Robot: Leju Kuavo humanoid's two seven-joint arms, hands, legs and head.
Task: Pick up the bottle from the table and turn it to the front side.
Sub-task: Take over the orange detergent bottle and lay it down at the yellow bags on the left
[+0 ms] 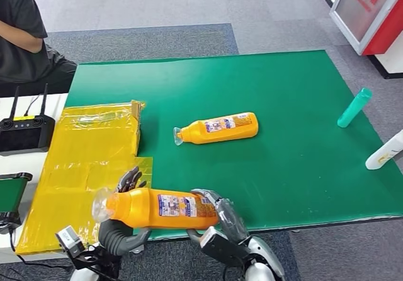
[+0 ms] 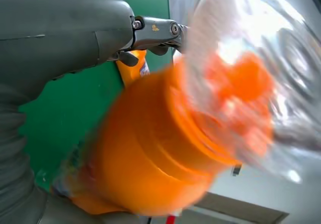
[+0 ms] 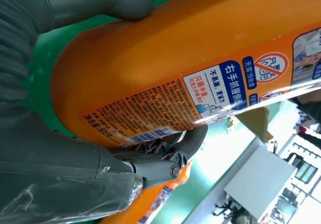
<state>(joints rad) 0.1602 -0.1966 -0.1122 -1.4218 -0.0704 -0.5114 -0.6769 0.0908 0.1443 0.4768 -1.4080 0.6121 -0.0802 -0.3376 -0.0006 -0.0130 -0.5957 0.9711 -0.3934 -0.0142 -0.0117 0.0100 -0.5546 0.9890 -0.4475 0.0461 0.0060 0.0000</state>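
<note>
Orange bottle (image 1: 154, 208) held level above table edge: left hand (image 1: 124, 227) open around neck, right hand (image 1: 223, 221) clasps base (only the right hand holds it).

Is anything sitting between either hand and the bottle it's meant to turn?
Nothing visible does. The orange bottle is already off the green table, held lying sideways: the left hand is open around its capped neck end and the right hand grips its base end. The second orange bottle lies farther back.

Grey carpet-tile floor (image 1: 157, 4), green table mat (image 1: 295, 142), yellow plastic sheeting (image 1: 90, 149), red-and-white sign stand (image 1: 375, 10), seated person (image 1: 24, 35).
</note>
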